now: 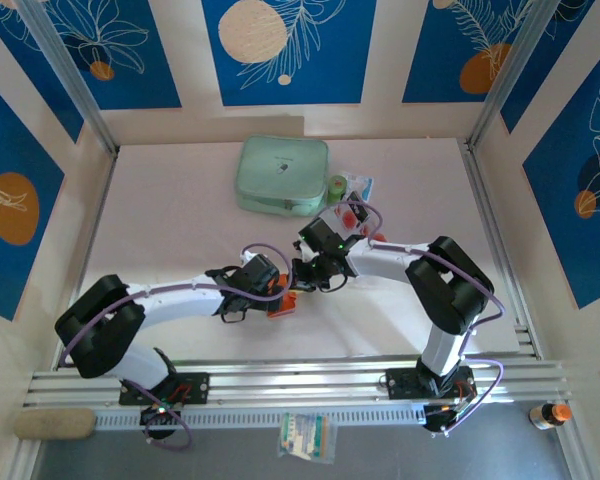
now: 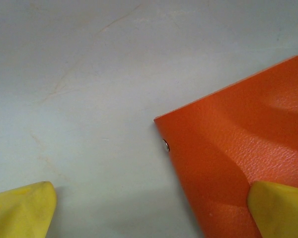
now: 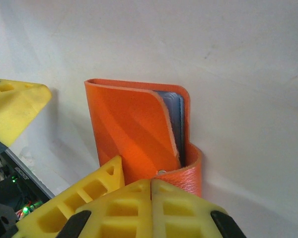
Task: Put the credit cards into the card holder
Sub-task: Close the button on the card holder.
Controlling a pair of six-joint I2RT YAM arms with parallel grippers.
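The left gripper (image 2: 151,201) hangs low over the pale, faintly scuffed table (image 2: 89,74) with its yellow fingers (image 2: 280,208) spread wide and gripping nothing. One fingertip is over bare table and the other sits on the near corner of the card holder (image 2: 238,144). The holder is a square of grained orange leather, half folded, with a small metal stud (image 2: 166,145) at its edge and grey pockets (image 3: 176,119) showing inside. It lies mid-table between the two arms, its long side running away from the right gripper (image 3: 151,198). That gripper's ribbed fingers are pressed together at the tab end, with nothing visible between them. The credit cards (image 1: 355,213) lie further back and to the right, nearer the right arm, which probably has to fetch them.
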